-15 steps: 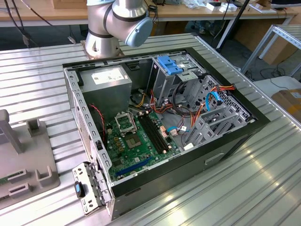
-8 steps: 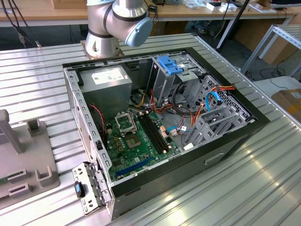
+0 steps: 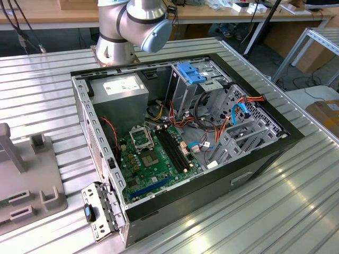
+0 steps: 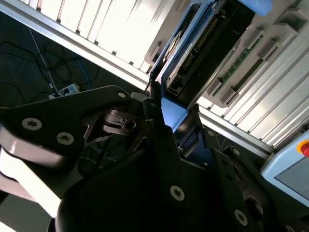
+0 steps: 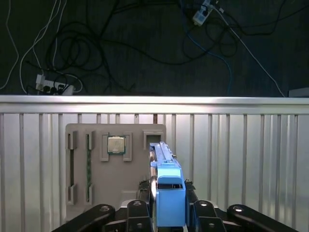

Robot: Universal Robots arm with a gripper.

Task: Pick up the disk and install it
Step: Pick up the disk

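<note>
First, the exterior view: the arm's base point(image 3: 130, 26) stands on the slatted aluminium table point(image 3: 275, 211), at the far side of an open desktop computer case point(image 3: 265, 159). Inside the case, a grey power-supply box point(image 3: 119, 87) sits in the far corner toward the exterior view's left, and the green motherboard point(image 3: 153, 153) lies nearer. A blue bracket point(image 3: 193, 71) tops the metal drive cage point(image 3: 212, 100) toward the exterior view's right. A grey fixture tray point(image 3: 32, 185) lies on the table at the exterior view's left, apart from the case.

Next, the first wrist view: the gripper point(image 5: 169, 208) is clamped on the disk point(image 5: 168, 193). The disk stands on edge, the end of its bright blue carrier frame toward the camera, and the black fingers point(image 5: 140, 210) press on its two flat sides. It runs straight out from the fingertips, over one edge of the fixture tray point(image 5: 116, 183); I cannot tell whether it touches the tray. A processor chip point(image 5: 115, 144) and a memory stick point(image 5: 88, 166) rest in the tray's recesses, beside the disk. Beyond the table's far edge, cables and a power strip point(image 5: 53, 86) lie on the dark floor.

Finally, the second wrist view: the disk point(image 4: 207, 43) juts from the closed gripper point(image 4: 169, 113), its blue frame and dark underside showing. The memory stick point(image 4: 236, 65) lies just beyond it, and a pale pendant point(image 4: 289, 169) with a red button sits at the table's edge.
</note>
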